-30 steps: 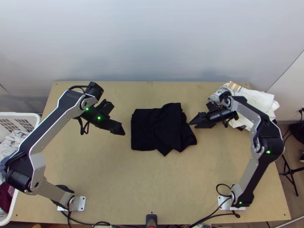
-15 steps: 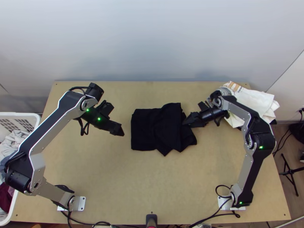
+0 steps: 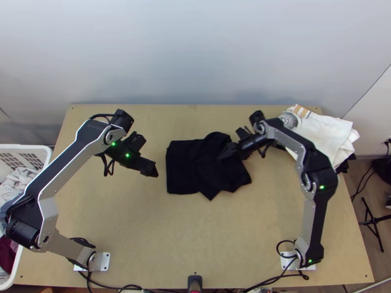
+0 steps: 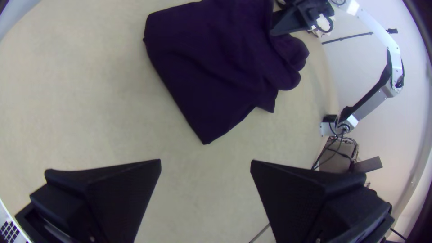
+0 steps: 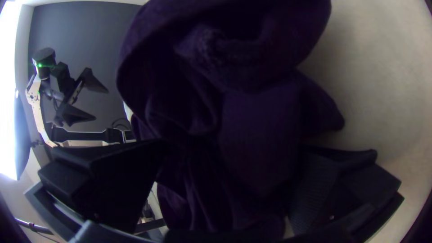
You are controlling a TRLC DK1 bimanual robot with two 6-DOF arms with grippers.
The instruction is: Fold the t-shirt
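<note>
"Taking 12 o'clock as toward the wall point(image 3: 195, 53) in the top view, where is the t-shirt point(image 3: 188, 171)?"

"Mid-table, in a compact folded shape, its long axis running roughly from 9 to 3 o'clock. The 9 o'clock edge is straight; the 3 o'clock end is loose and uneven."

"Which tool is nearer that loose end?"

"The right gripper point(image 5: 233, 146). It is over that end, pointing toward 8 o'clock, and the bulk of the cloth lies ahead of it in that direction. Its jaws stand wide apart, with dark folds between them in the right wrist view; whether they touch the fabric cannot be told."

"And the left gripper point(image 4: 206, 161)?"

"Just outside the straight edge, pointing toward 4 o'clock, with the shirt at its 3 o'clock. Its jaws are likewise spread, and nothing is held."

"What does this relation imply?"

"Probably that the right tool should take the loose end and turn it toward 9 o'clock, along the long axis. Too deep a bite could gather lower layers and skew the straight edge."
</note>
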